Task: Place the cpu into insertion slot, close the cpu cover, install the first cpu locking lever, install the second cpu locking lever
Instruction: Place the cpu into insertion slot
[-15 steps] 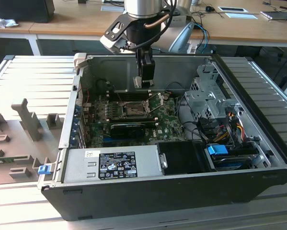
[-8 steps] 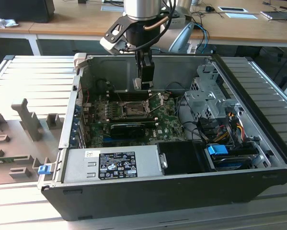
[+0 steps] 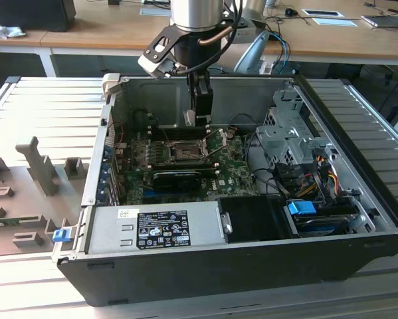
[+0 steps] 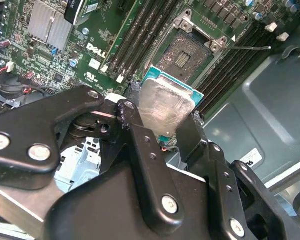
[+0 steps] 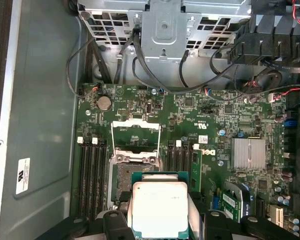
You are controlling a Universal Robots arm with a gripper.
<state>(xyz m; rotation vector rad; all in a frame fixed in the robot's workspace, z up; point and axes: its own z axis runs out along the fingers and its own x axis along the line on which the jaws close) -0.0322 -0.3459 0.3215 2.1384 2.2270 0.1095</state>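
The black two-fingered claw is wide open around the cpu, a small thin square chip with a pale silver face on a teal-edged base, gripping it by two opposite edges. In the first wrist view the chip sits between the claw's black fingers, and the faint print on its face is too weak to make out.

The chip is held off the board, not seated. It lies just beside the insertion slot, a square dark socket with a metal rim. In the first wrist view it covers the near part of that socket. The cpu cover, a thin silvery frame plate with an open centre, stands swung open on the far side of the socket.

The socket sits in the green motherboard, with long black memory slots on either side and a silver finned heat sink well apart. White lettering is printed on the board.

In the exterior view the claw hangs inside an open black computer case lying on a grey ribbed metal counter. A dark printed label is stuck on the grey power supply box. A white sticker with small print sits on the grey case wall.
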